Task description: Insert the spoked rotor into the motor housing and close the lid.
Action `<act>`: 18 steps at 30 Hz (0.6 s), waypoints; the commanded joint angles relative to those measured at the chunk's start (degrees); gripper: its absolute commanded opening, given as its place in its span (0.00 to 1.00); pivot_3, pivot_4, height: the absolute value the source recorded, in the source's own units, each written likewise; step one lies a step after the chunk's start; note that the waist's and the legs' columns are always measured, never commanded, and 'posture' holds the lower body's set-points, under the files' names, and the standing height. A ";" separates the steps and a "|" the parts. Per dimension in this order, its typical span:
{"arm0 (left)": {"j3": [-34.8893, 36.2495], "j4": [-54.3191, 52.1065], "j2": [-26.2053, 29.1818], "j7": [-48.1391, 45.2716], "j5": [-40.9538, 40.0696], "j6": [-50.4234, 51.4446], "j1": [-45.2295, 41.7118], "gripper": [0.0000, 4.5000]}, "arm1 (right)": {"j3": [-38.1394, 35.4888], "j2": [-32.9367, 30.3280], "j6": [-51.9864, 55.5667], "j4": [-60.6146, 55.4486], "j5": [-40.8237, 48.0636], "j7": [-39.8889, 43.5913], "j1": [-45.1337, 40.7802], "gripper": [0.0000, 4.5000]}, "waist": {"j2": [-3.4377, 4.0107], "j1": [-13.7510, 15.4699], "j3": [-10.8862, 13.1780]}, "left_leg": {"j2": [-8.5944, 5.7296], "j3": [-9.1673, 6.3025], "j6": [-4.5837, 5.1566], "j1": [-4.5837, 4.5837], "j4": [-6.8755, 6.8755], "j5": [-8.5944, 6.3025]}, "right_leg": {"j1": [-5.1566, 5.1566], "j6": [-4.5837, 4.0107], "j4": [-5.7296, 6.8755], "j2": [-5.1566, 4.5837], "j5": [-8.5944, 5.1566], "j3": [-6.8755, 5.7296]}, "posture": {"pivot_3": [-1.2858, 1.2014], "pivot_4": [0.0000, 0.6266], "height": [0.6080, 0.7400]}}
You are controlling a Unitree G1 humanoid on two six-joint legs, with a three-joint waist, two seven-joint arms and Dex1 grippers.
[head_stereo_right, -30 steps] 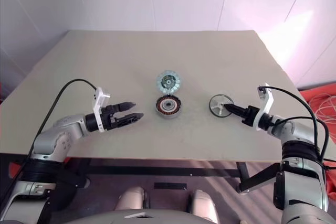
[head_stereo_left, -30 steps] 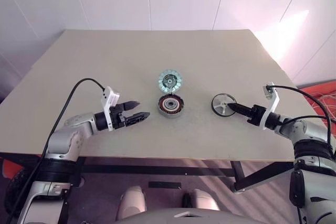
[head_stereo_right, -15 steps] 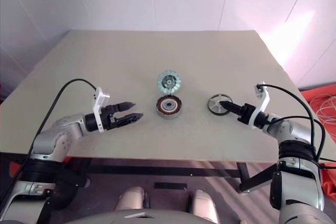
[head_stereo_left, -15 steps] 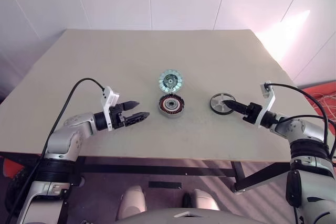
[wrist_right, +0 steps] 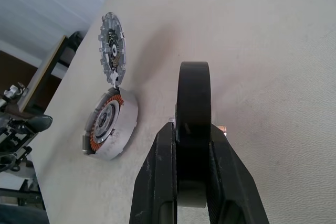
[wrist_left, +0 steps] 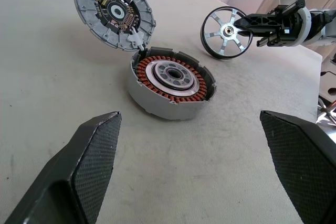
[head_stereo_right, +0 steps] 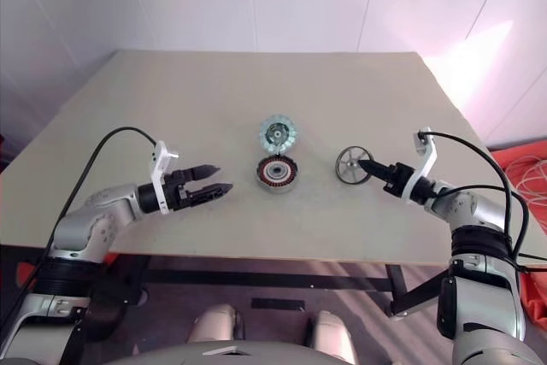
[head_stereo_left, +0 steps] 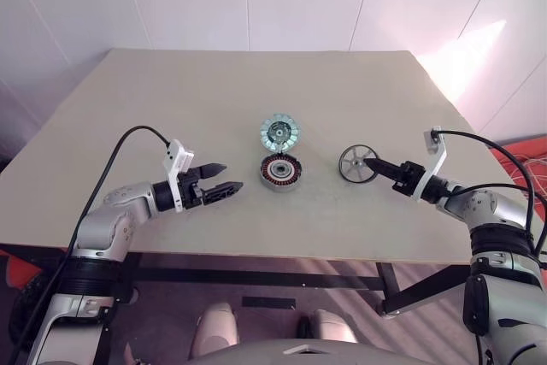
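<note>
The spoked rotor is tipped up on edge at the table's right, its rim pinched by my right gripper, which is shut on it. Seen along that wrist, the rotor is edge-on between the fingers. The motor housing sits at the table's centre, coppery windings facing up. Its lid stands open just beyond it, touching the far rim, with pale segments showing. My left gripper hovers open to the left of the housing, apart from it.
The beige table is bare around the parts. White walls stand behind it. A black cable loops from my left wrist. At the far right, red material and cables lie below the table edge.
My right gripper has shut on the rotor's rim and tipped it up from lying flat to standing on edge, shifting slightly left. The left arm stayed still.
</note>
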 commanded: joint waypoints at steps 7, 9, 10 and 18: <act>0.75 -0.73 0.47 -0.66 -0.19 -0.79 -1.08 1.00 | -3.85 6.70 10.95 -8.08 8.24 -5.58 -3.72 0.09 | 0.03 -0.55 -0.01 | 0.07 0.03 -0.03 -0.09 -0.08 0.01 | -0.23 -0.19 0.09 0.04 0.11 -0.01 | 0.52 0.00 1.00; 0.75 -0.79 0.49 -0.72 -0.19 -0.73 -1.09 1.00 | -4.53 9.44 14.73 -10.72 10.75 -7.68 -4.50 0.09 | 0.08 -0.28 -0.01 | 0.07 0.03 -0.11 -0.31 -0.11 0.06 | -0.50 -0.38 0.15 0.04 0.22 -0.02 | 0.52 0.00 1.00; 0.79 -0.82 0.49 -0.72 -0.20 -0.70 -1.09 1.00 | -5.47 11.01 17.09 -11.60 12.51 -9.22 -5.18 0.09 | 0.10 -0.19 -0.01 | 0.07 0.03 -0.18 -0.37 -0.11 0.11 | -0.56 -0.41 0.16 0.04 0.24 -0.03 | 0.52 0.00 1.00; 1.01 -1.49 0.63 -0.54 -0.32 -0.53 -0.45 1.00 | -9.27 18.48 26.73 -15.93 20.08 -18.90 -8.05 0.09 | 0.10 0.39 0.00 | 0.03 0.05 -0.20 -0.48 -0.13 0.11 | -0.59 -0.42 0.07 0.00 0.24 -0.03 | 0.52 0.00 1.00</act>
